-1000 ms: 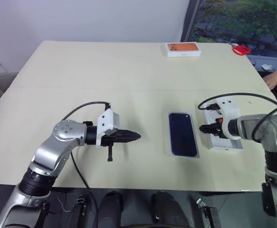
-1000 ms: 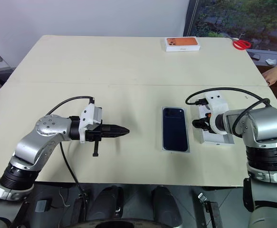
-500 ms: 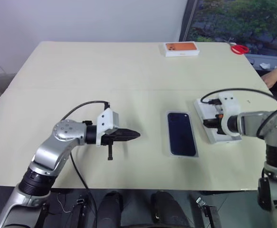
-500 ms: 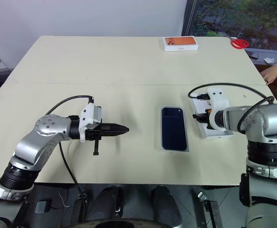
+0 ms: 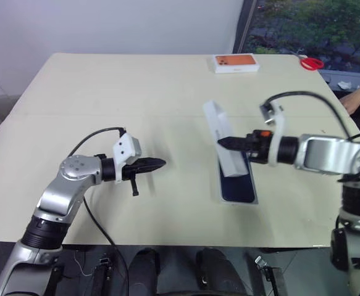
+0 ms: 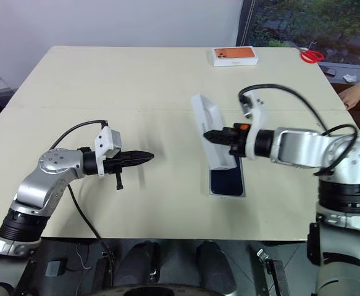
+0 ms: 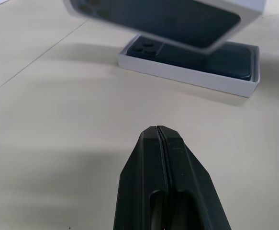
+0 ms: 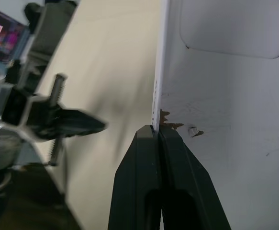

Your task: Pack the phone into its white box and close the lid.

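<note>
Lid (image 5: 222, 140) pinched by one side wall between right gripper (image 5: 224, 143) fingers, tilted above phone (image 5: 241, 185) in white box (image 5: 251, 200) near table (image 5: 105, 86) front edge; left gripper (image 5: 160, 164) fingers pressed together.

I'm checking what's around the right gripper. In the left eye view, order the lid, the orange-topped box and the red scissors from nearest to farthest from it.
1. Lid: pinched in the right gripper, tilted above the phone.
2. Orange-topped box: at the table's far edge.
3. Red scissors: far right corner, slightly farther than the box.
</note>
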